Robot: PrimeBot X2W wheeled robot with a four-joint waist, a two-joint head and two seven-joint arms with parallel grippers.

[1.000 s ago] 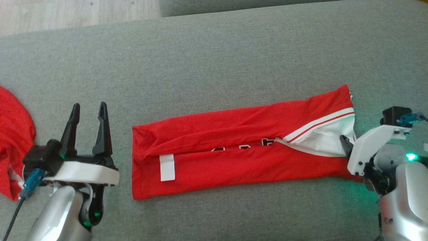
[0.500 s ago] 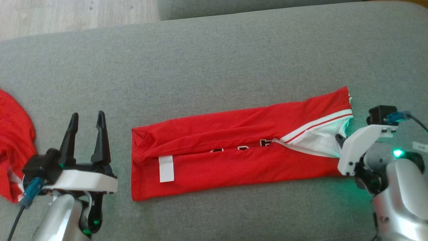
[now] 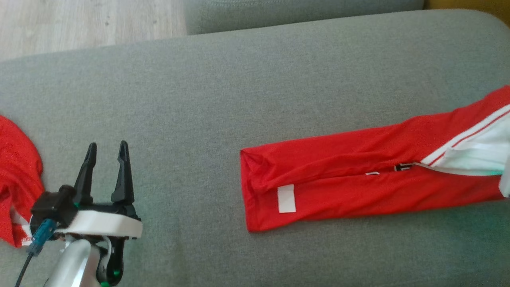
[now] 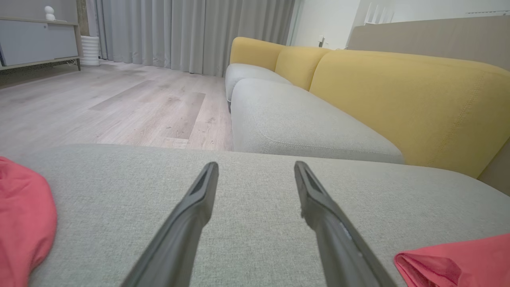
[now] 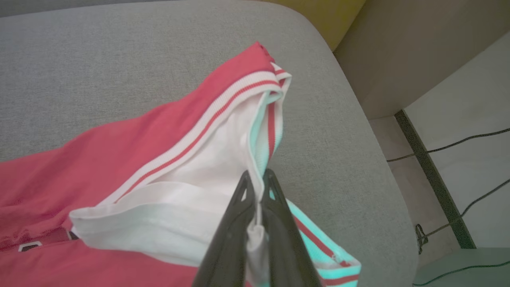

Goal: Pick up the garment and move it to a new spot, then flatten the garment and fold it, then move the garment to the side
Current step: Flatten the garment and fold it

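Folded red garment (image 3: pixel 358 179) lying on the grey sofa cushion (image 3: pixel 223 91), right of centre; right gripper (image 5: pixel 257 177) clenching its white striped edge at the right end; left gripper (image 3: pixel 108 144) hovering near left, fingers spread, holding nothing

The grey cushion (image 3: pixel 191 119) lies open between garment (image 3: pixel 338 171) and red cloth (image 3: pixel 18 171) — passable.

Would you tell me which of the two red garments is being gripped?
The long folded red garment with white trim; the right gripper is shut on its edge. The crumpled red garment at left lies free.
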